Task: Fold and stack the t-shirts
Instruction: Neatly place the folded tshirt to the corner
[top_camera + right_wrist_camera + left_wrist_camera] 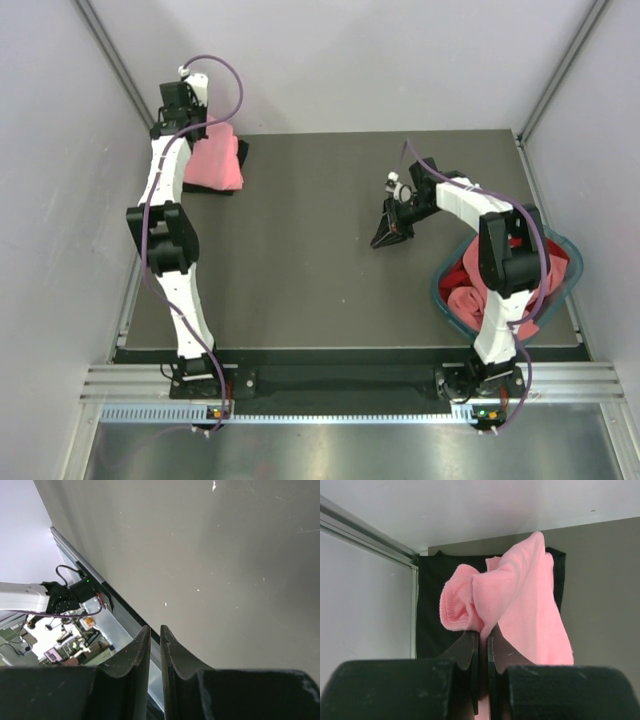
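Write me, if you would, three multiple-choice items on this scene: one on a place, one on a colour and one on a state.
1. Where on the table does the pink t-shirt lie?
A. at the near right corner
B. on the black t-shirt, at the far left corner
C. in the middle

2. What colour is the basket?
A. teal
B. yellow
C. white

3. What does the right gripper hold?
A. a t-shirt
B. the basket's rim
C. nothing

Answers: B, black cloth shows around the pink one by the far left edge; A, its rim is teal; C, its jaws stand nearly together over bare table with nothing between them.
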Robot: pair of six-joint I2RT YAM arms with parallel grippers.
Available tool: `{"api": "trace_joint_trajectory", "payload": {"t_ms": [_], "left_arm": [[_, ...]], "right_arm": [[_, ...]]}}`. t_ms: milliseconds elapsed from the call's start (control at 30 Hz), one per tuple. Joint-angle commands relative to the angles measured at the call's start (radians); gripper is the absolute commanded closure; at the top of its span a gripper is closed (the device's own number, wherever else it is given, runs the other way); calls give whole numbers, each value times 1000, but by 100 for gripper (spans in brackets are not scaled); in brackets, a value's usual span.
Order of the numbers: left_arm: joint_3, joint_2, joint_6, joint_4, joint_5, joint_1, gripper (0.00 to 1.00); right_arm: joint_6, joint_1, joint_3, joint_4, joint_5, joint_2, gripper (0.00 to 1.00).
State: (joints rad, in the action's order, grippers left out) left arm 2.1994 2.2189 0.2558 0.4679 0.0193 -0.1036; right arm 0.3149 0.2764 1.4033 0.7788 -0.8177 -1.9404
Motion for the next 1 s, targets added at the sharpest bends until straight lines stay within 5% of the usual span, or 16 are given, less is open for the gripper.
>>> {"api": "trace_joint_trajectory", "payload": {"t_ms": [0,967], "left_arm": [[55,34,36,-69,-42,-27,100],[289,352,-12,-247,-85,-131,100]], "right_arm": [[-11,-3,40,5,-12,-8,86],[-23,-2,54,11,-1,-111,86]]}}
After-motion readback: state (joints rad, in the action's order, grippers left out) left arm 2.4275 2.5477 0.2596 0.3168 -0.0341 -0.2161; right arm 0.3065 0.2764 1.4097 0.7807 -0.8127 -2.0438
